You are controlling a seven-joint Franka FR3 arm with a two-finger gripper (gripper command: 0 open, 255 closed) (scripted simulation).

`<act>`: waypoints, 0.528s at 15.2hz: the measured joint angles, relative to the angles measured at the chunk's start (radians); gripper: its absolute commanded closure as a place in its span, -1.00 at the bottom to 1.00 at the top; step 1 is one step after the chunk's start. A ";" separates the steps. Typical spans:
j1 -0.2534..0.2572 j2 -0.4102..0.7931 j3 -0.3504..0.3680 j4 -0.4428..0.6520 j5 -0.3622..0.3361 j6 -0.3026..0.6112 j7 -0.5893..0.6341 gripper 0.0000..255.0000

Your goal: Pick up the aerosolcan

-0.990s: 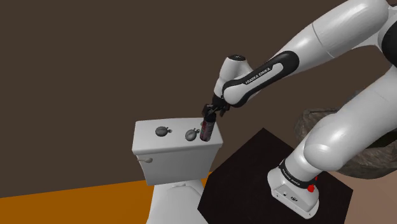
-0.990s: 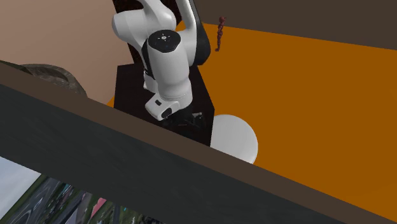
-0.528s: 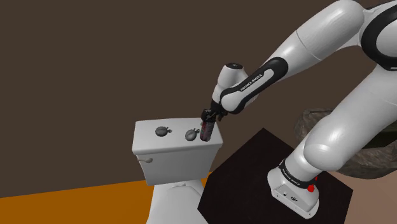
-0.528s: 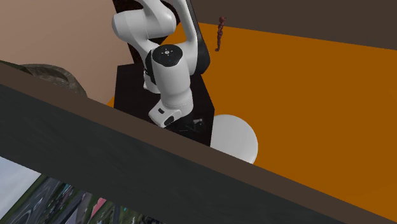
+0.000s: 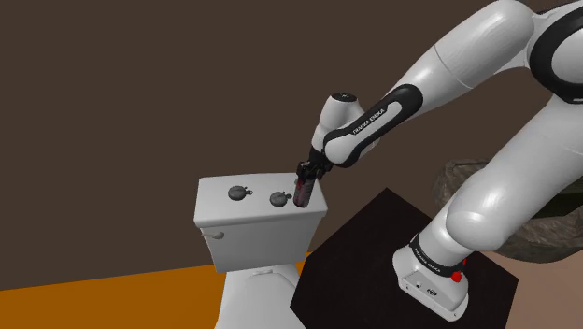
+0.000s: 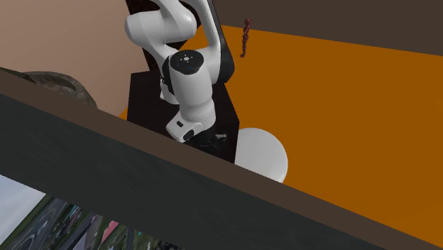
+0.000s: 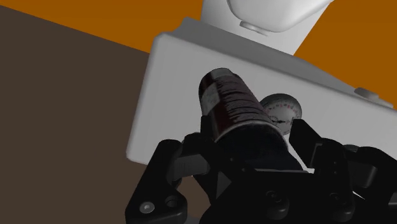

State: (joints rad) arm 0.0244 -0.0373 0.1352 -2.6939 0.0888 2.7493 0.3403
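Observation:
The aerosol can [image 5: 301, 194] is a dark red cylinder with a label, standing at the right end of the white toilet tank lid [image 5: 217, 202] in the shoulder view. My black gripper [image 5: 304, 180] comes down on it from above and is shut on its upper part. In the wrist view the can [image 7: 230, 102] runs between the two fingers [image 7: 306, 141], which clasp it on both sides, with the gripper [image 7: 254, 145] around its near end. Its far end rests near the lid [image 7: 168, 83].
Two small round dial-like items [image 5: 239, 193] [image 5: 278, 198] lie on the lid beside the can; one [image 7: 280, 112] sits right next to it. The toilet bowl [image 6: 263, 153] is below, on an orange floor. A dark wall rises behind the tank. The black stand [image 5: 374, 252] is nearby.
The forearm has dipped slightly and the hand has settled a little lower on the can. The fingers have come together on the can. The can itself has not moved.

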 measured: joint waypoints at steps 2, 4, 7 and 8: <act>0.000 0.000 0.000 0.000 0.000 0.000 -0.001 1.00; 0.000 -0.018 -0.001 -0.001 0.002 -0.020 -0.003 1.00; 0.000 -0.059 -0.002 0.004 0.006 -0.067 -0.004 1.00; 0.000 -0.073 -0.002 0.007 0.007 -0.084 -0.005 1.00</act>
State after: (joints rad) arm 0.0246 -0.1106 0.1328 -2.6866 0.0958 2.6656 0.3353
